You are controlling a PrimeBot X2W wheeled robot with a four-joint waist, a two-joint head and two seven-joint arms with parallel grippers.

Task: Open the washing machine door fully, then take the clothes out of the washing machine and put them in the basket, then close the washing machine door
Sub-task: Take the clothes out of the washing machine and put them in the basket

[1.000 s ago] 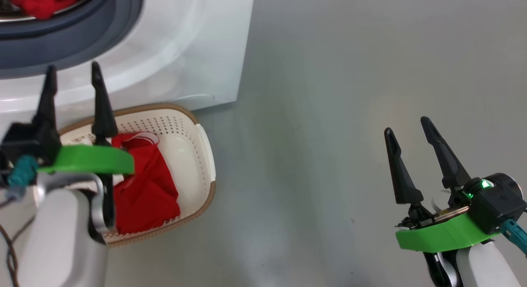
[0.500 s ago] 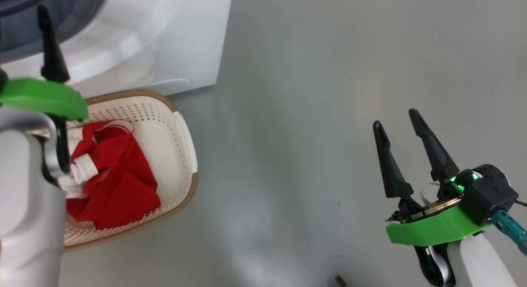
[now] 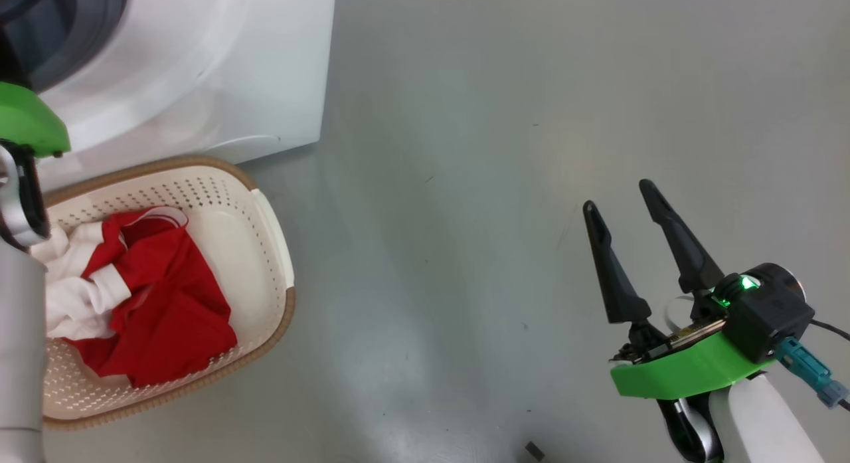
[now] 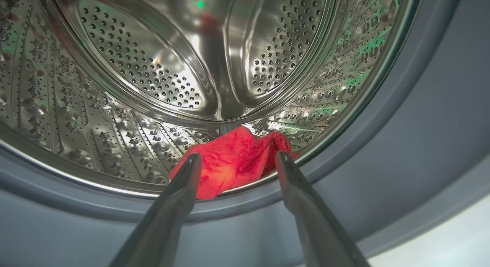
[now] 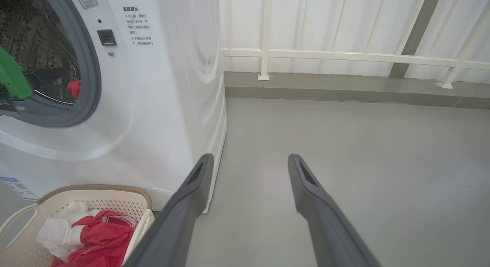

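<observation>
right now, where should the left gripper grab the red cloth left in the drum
Pinch the raised crumpled hump in the middle of the red cloth, coming straight in from the front over the grey gasket. It lies bunched low at the front lip of the drum, and the open left gripper frames it, so a forward reach probably suffices.

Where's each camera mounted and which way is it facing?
Head view: from the head, looks down at floor, basket, washing machine; right gripper, left forearm show.
Left wrist view: looks into drum at red garment; open left gripper shows.
Right wrist view: faces washing machine, railing; own fingers show.
Shared: head and right wrist both see basket's clothes.
</observation>
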